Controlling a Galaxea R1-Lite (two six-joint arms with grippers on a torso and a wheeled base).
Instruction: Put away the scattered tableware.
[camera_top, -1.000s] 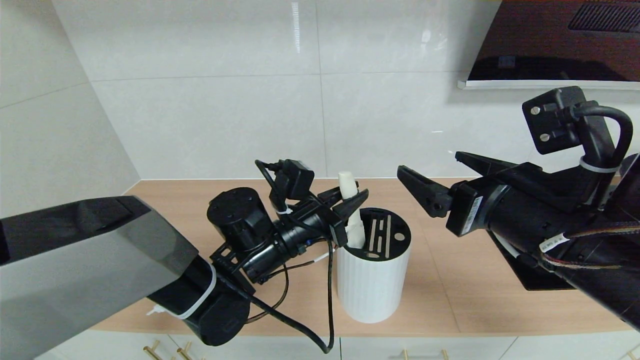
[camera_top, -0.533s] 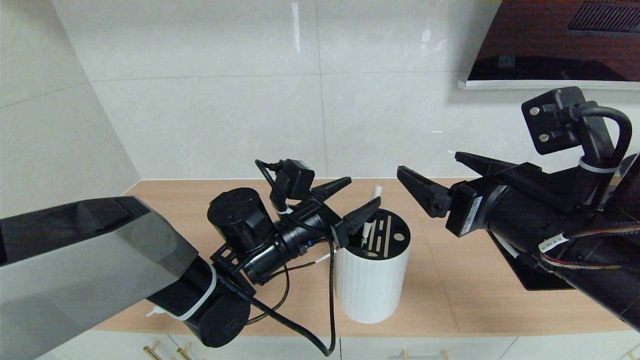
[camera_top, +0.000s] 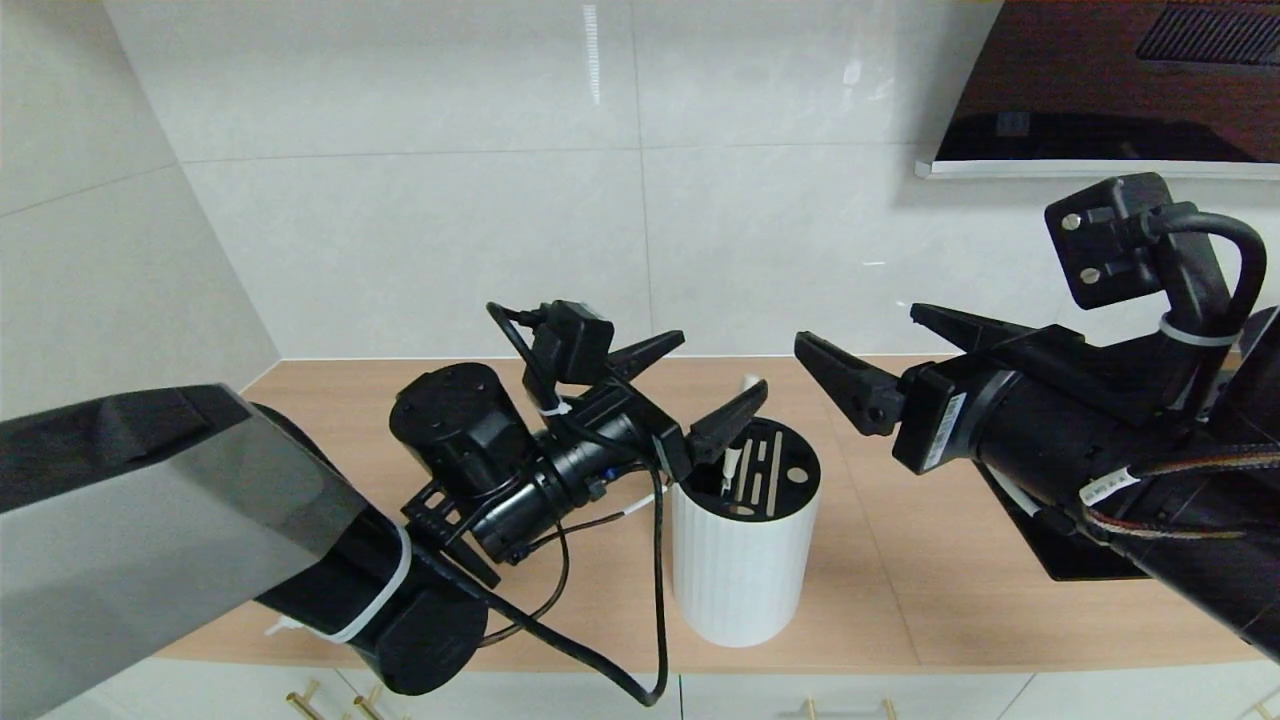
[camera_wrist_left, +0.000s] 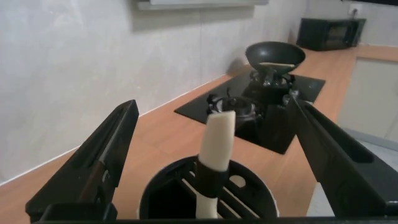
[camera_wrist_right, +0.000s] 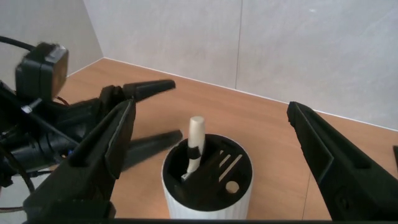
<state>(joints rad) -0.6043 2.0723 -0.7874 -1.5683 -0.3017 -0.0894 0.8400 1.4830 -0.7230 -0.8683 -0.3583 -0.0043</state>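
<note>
The white-handled tool (camera_top: 733, 462) stands upright in a slot of the round white holder (camera_top: 740, 570), near its left side. Its pale handle sticks up out of the dark top. I see my left gripper (camera_top: 722, 365) just above the holder with its jaws wide open, one finger on each side of the handle and holding nothing. My right gripper (camera_top: 857, 325) hangs to the right of the holder, a little apart, jaws open too and empty. The holder sits on the wooden counter (camera_top: 900, 560). Farther along the counter are a black stove (camera_wrist_left: 249, 112) and a pan (camera_wrist_left: 275, 55).
</note>
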